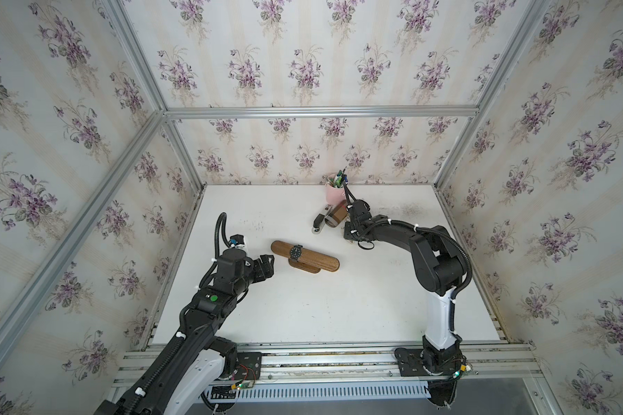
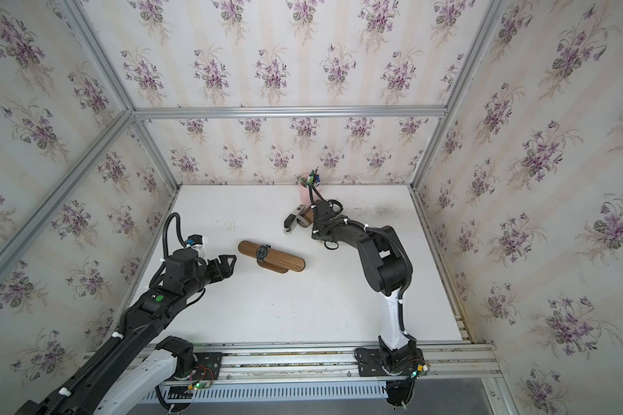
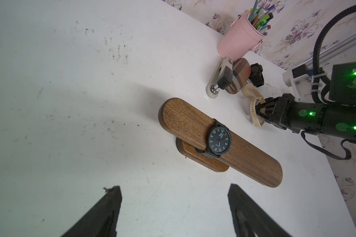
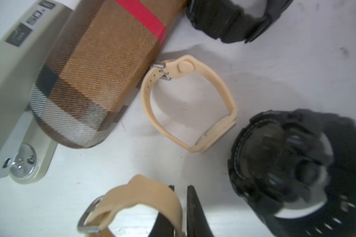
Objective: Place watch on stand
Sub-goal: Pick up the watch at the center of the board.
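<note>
The stand [image 1: 313, 259] sits mid-way across the table [image 1: 339, 316], with one dark watch [image 1: 296, 252] already wrapped round its bar. At the stand's two o'clock, the right gripper [image 4: 180, 187] pinches the strap of a beige watch [image 4: 136, 203]. The left gripper [image 1: 268, 264] gapes empty at nine o'clock. Lifting, carrying and seating the beige watch look to be what is left.

1. This is a robot lab test cell: a left arm [image 1: 213, 298] and a right arm [image 1: 439, 316] stand bolted to a metal rail [image 1: 321, 361] at the front of a white table [image 1: 339, 312].
2. Bare aluminium framing [image 1: 321, 112] boxes the table in.
3. Purple-flowered wallpaper [image 1: 339, 54] on the panels dresses the cell as a home room.
4. A pink cup of pens [image 3: 234, 43] and a stapler [image 3: 214, 86] give it a desk look.
</note>
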